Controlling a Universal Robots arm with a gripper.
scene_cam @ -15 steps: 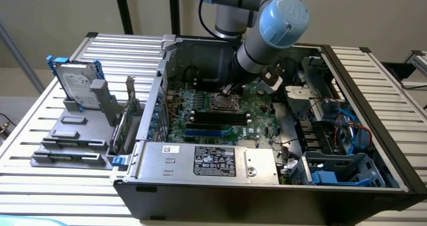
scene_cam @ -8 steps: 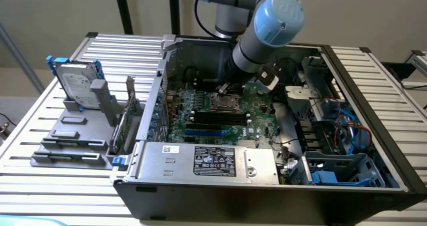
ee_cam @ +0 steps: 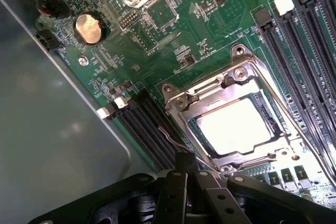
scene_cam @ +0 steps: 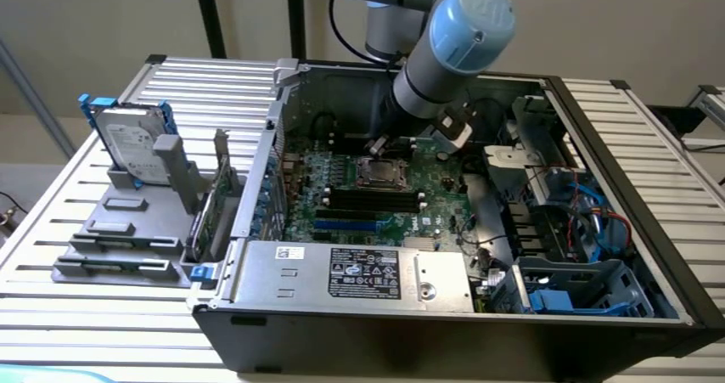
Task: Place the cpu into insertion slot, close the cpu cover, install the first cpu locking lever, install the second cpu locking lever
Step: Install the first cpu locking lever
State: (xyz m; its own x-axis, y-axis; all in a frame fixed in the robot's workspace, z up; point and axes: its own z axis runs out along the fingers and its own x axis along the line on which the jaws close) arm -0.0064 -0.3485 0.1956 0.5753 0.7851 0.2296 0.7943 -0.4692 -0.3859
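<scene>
The cpu [ee_cam: 233,127] lies pale and shiny in the insertion slot [scene_cam: 379,172] on the green board. The silvery cpu cover [ee_cam: 210,90] is folded down flat over it, framing the chip. A thin wire locking lever [ee_cam: 170,137] runs along one side of the socket, beside the black memory strips. My gripper [ee_cam: 185,157] has its black fingers [ee_cam: 176,182] pressed together, with the tip right at this lever. In the exterior view the gripper [scene_cam: 383,148] hangs just behind the socket inside the open computer case. Another lever rod [ee_cam: 286,116] lies along the opposite socket edge.
Long black memory strips [ee_cam: 299,40] flank the socket. A grey labelled metal box [scene_cam: 356,274] fills the case front, with blue cables and a drive cage [scene_cam: 578,285] on the exterior view's right. A hard drive [scene_cam: 131,145] stands in a grey holder outside the case, on the left.
</scene>
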